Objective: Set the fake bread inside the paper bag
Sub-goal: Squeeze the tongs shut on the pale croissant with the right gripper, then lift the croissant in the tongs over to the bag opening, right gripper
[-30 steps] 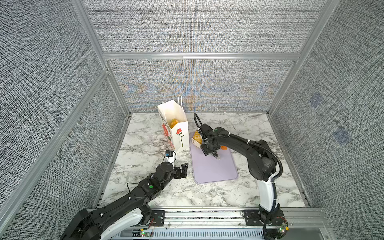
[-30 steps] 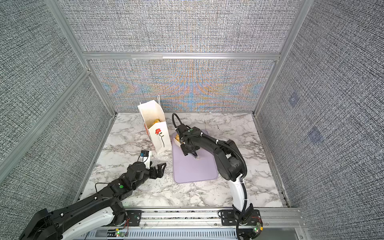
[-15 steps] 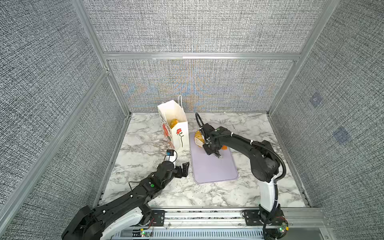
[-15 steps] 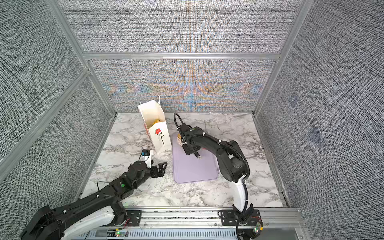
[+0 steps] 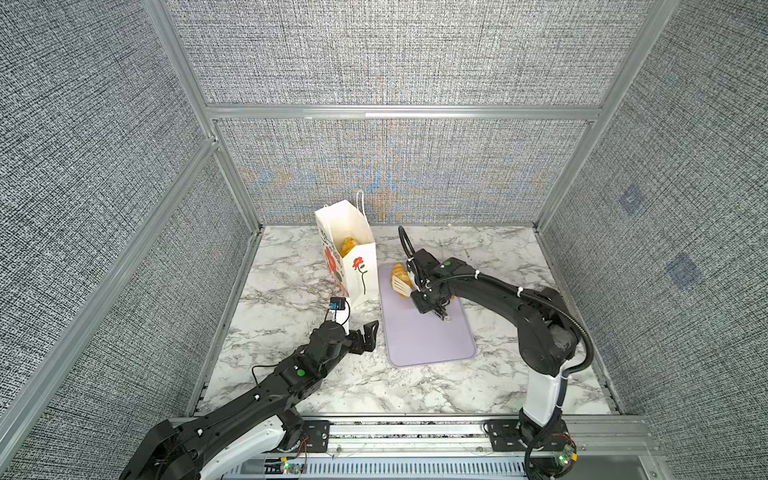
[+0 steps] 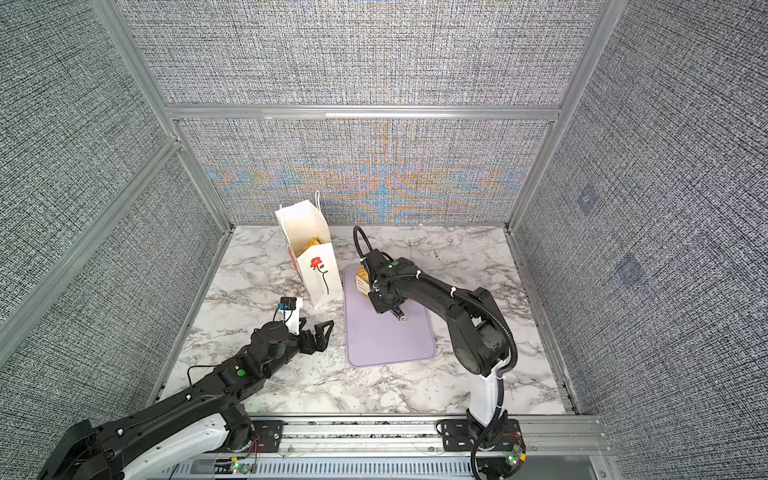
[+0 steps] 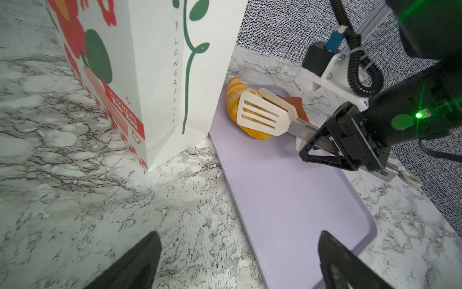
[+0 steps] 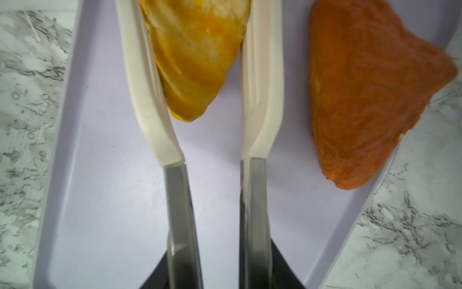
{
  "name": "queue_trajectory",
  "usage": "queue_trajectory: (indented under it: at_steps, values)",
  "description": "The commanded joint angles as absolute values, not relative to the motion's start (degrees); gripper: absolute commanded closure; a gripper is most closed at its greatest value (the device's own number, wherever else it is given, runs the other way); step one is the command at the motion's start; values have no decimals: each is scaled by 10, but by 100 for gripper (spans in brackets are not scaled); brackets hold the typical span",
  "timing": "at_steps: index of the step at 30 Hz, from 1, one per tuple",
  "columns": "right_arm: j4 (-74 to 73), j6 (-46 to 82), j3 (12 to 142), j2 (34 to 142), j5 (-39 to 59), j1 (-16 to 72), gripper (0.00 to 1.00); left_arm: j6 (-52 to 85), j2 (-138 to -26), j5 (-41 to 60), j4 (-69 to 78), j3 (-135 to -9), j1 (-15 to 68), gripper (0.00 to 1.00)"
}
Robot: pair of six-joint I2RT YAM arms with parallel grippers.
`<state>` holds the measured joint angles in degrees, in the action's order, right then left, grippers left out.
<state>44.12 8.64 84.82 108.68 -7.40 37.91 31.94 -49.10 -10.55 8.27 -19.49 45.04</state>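
Note:
The white paper bag [image 5: 353, 266] [image 6: 316, 270] [image 7: 155, 75] stands upright and open at the back left, with fake bread [image 5: 348, 245] [image 6: 314, 242] inside. My right gripper [image 5: 430, 301] [image 6: 388, 301] [image 8: 220, 275] is shut on cream-bladed metal tongs [image 7: 260, 116] [image 8: 150, 87]. The tong blades clamp a golden striped croissant [image 5: 398, 276] [image 6: 361, 277] [image 7: 233, 102] [image 8: 197, 57] at the tray's far end, next to the bag. An orange-brown triangular pastry [image 8: 370, 95] [image 7: 297, 105] lies beside it on the tray. My left gripper [image 5: 368, 334] [image 6: 318, 334] [image 7: 240, 240] is open and empty, low over the marble by the tray's left edge.
The flat lavender tray [image 5: 428, 340] [image 6: 386, 336] [image 7: 300, 200] [image 8: 112, 200] lies mid-table on the marble top. Grey fabric walls with aluminium posts close in the left, back and right sides. A metal rail runs along the front edge.
The right gripper has narrowed, pressing the tong blades against the croissant. The left arm has barely moved and stays open.

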Motion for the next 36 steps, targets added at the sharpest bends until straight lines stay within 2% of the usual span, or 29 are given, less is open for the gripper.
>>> queue_trajectory:
  at_steps: [1, 21, 36]
  values:
    - [424, 92, 838, 1065, -71, 379, 61, 320, -485, -112, 79, -202, 451, 1]
    - [429, 98, 807, 945, -64, 390, 61, 286, -491, -134, 49, -259, 456, 1]
    - [451, 94, 855, 886, -52, 408, 61, 244, -482, -155, 15, -317, 455, 1]
